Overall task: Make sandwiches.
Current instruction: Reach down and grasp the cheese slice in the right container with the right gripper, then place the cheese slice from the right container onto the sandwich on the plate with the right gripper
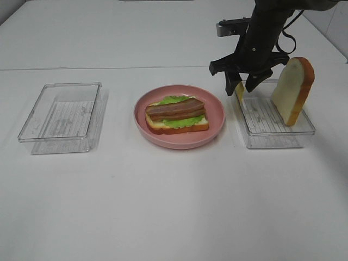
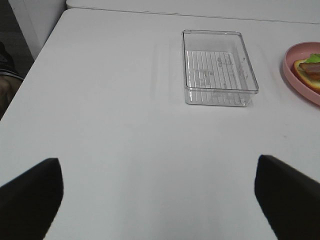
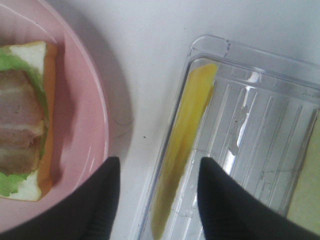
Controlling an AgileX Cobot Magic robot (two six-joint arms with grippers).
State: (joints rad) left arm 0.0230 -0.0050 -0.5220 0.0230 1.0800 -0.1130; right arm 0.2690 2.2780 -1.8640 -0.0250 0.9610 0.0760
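Observation:
On the pink plate [image 1: 215,117] lies the open sandwich [image 1: 176,114]: a white bread slice with a green lettuce leaf and a reddish-brown bacon strip [image 3: 17,125] on top. A yellow cheese slice [image 3: 187,135] stands on edge against the plate-side wall of the right clear tray [image 1: 274,140]. My right gripper [image 1: 243,87] hangs over that wall, and its black fingers [image 3: 107,200] stand on either side of the cheese [image 1: 239,93] with gaps showing. A second bread slice [image 1: 292,89] leans upright in the same tray. My left gripper [image 2: 160,200] is open over bare table.
An empty clear tray [image 1: 32,136] sits to the left of the plate, also seen in the left wrist view as the tray [image 2: 220,96] with the plate's rim [image 2: 295,75] beside it. The tabletop is white. A table seam runs behind the trays.

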